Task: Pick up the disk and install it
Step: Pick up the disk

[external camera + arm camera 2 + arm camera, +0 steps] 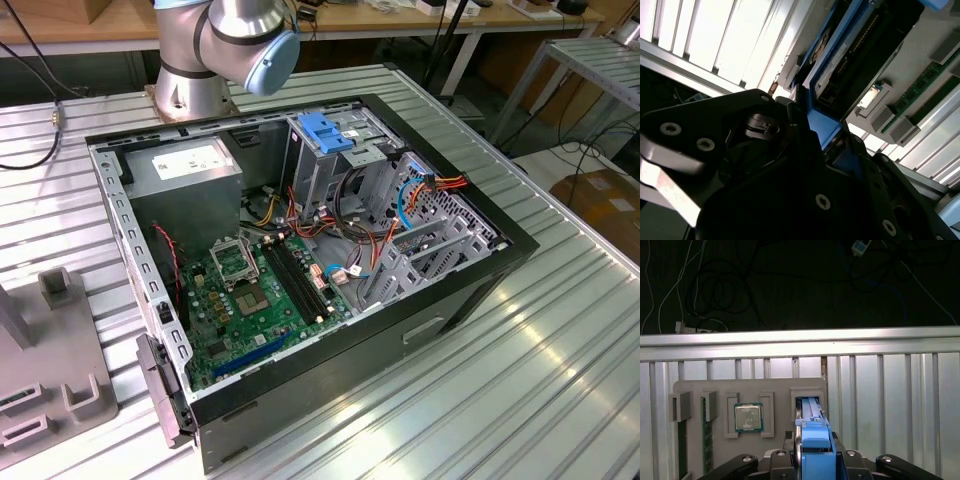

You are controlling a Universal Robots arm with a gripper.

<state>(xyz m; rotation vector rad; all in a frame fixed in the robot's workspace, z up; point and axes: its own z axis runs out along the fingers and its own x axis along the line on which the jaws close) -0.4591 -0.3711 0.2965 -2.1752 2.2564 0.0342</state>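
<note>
Over the ribbed metal table [890, 390], the claw [812, 457] grips the disk [815, 432].

Arm [205, 45] silver w/ pale-blue joint cap; jaws' housing black, silver screws.

One disk [814, 437], one computer case [350, 380].
</note>
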